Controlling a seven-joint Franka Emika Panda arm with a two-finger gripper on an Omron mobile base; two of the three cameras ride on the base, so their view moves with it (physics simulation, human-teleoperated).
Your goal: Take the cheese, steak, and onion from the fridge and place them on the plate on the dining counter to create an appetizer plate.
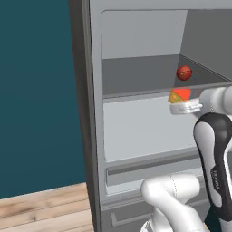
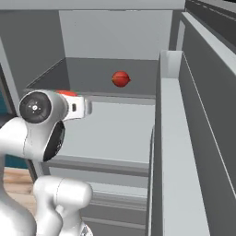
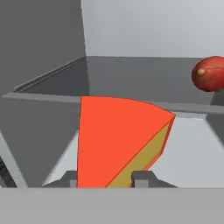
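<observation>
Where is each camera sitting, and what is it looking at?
Left base view: behind the arm's left, facing the open fridge; arm at lower right.
Right base view: behind its right, facing the shelves and door; arm at lower left.
Hand view: on the hand, looking along the gripper holding the cheese.
All share the onion on the shelf.

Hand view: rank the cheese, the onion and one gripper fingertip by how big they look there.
1. The cheese, clearly largest, though it sits right at the camera.
2. The onion, farther back on the fridge shelf and cut by the frame edge.
3. A fingertip, smallest.
</observation>
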